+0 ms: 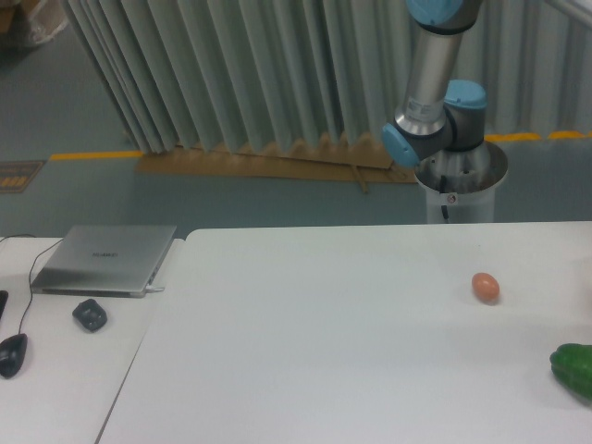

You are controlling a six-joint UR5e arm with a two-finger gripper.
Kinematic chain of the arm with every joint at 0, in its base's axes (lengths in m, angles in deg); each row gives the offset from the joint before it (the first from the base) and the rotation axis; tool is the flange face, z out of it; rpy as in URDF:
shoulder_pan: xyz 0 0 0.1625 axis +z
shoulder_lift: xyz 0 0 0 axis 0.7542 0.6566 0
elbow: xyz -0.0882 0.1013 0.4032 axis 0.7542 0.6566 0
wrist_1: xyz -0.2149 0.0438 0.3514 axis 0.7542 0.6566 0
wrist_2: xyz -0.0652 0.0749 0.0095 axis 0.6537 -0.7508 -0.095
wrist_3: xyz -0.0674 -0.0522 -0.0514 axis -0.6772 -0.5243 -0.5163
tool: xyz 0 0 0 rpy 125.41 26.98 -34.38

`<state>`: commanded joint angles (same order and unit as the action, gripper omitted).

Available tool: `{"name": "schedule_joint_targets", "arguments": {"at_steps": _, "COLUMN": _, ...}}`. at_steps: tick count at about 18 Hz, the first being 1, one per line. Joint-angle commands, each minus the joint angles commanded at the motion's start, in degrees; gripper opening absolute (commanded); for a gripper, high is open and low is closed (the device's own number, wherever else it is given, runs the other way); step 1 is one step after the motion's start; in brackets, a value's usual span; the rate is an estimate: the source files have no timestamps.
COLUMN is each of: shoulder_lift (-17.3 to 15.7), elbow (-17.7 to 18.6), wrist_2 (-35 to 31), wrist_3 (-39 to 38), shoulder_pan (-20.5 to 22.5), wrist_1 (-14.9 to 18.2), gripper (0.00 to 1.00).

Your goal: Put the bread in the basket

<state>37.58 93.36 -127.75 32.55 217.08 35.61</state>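
The bread and the basket are out of view. Only the lower part of the arm point(431, 92) shows, rising from its base behind the table at the upper right. The gripper itself is outside the picture, so its state is not visible.
A brown-pink egg point(486, 287) lies on the white table point(324, 351) at the right. A green pepper point(575, 368) sits at the right edge. On the left desk are a closed laptop point(106, 259), a dark small object point(90, 315) and a mouse point(11, 354).
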Motion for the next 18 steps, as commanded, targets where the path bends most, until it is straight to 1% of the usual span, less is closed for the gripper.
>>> {"name": "schedule_joint_targets", "arguments": {"at_steps": 1, "shoulder_lift": -0.17, "elbow": -0.70, "wrist_2": 0.09, "wrist_3": 2.80, "shoulder_pan": 1.31, "wrist_1": 0.00, "gripper": 0.09}}
{"name": "schedule_joint_targets", "arguments": {"at_steps": 2, "shoulder_lift": -0.18, "elbow": -0.53, "wrist_2": 0.17, "wrist_3": 5.09, "shoulder_pan": 2.11, "wrist_1": 0.00, "gripper": 0.09}}
{"name": "schedule_joint_targets", "arguments": {"at_steps": 3, "shoulder_lift": 0.35, "elbow": -0.96, "wrist_2": 0.61, "wrist_3": 8.33, "shoulder_pan": 2.38, "wrist_1": -0.70, "gripper": 0.09}}
{"name": "schedule_joint_targets", "arguments": {"at_steps": 4, "shoulder_lift": 1.83, "elbow": -1.05, "wrist_2": 0.61, "wrist_3": 8.98, "shoulder_pan": 2.21, "wrist_1": -3.05, "gripper": 0.10}}
{"name": "schedule_joint_targets", "arguments": {"at_steps": 5, "shoulder_lift": 2.19, "elbow": -0.53, "wrist_2": 0.70, "wrist_3": 8.90, "shoulder_pan": 2.29, "wrist_1": -4.73, "gripper": 0.10}}
{"name": "schedule_joint_targets", "arguments": {"at_steps": 6, "shoulder_lift": 2.54, "elbow": -1.14, "wrist_2": 0.70, "wrist_3": 8.81, "shoulder_pan": 2.38, "wrist_1": -5.01, "gripper": 0.10}}
{"name": "schedule_joint_targets", "arguments": {"at_steps": 7, "shoulder_lift": 2.81, "elbow": -0.53, "wrist_2": 0.79, "wrist_3": 9.15, "shoulder_pan": 2.38, "wrist_1": -5.18, "gripper": 0.10}}
{"name": "schedule_joint_targets", "arguments": {"at_steps": 8, "shoulder_lift": 3.42, "elbow": -0.35, "wrist_2": 0.79, "wrist_3": 8.98, "shoulder_pan": 2.29, "wrist_1": -5.79, "gripper": 0.14}}
{"name": "schedule_joint_targets", "arguments": {"at_steps": 9, "shoulder_lift": 3.43, "elbow": -0.35, "wrist_2": 0.79, "wrist_3": 8.72, "shoulder_pan": 2.29, "wrist_1": -5.89, "gripper": 0.17}}
{"name": "schedule_joint_targets", "arguments": {"at_steps": 10, "shoulder_lift": 3.34, "elbow": -0.35, "wrist_2": 0.79, "wrist_3": 9.07, "shoulder_pan": 2.29, "wrist_1": -5.98, "gripper": 0.37}}
{"name": "schedule_joint_targets", "arguments": {"at_steps": 11, "shoulder_lift": 3.43, "elbow": -0.70, "wrist_2": 0.79, "wrist_3": 9.16, "shoulder_pan": 2.29, "wrist_1": -6.06, "gripper": 0.78}}
{"name": "schedule_joint_targets", "arguments": {"at_steps": 12, "shoulder_lift": 3.43, "elbow": -0.79, "wrist_2": 0.79, "wrist_3": 9.07, "shoulder_pan": 2.29, "wrist_1": -6.15, "gripper": 1.00}}
{"name": "schedule_joint_targets", "arguments": {"at_steps": 17, "shoulder_lift": 3.08, "elbow": -1.14, "wrist_2": 2.46, "wrist_3": 9.16, "shoulder_pan": 2.47, "wrist_1": -6.06, "gripper": 1.00}}
{"name": "schedule_joint_targets", "arguments": {"at_steps": 18, "shoulder_lift": 2.99, "elbow": -1.14, "wrist_2": 2.81, "wrist_3": 9.16, "shoulder_pan": 3.08, "wrist_1": -6.06, "gripper": 1.00}}
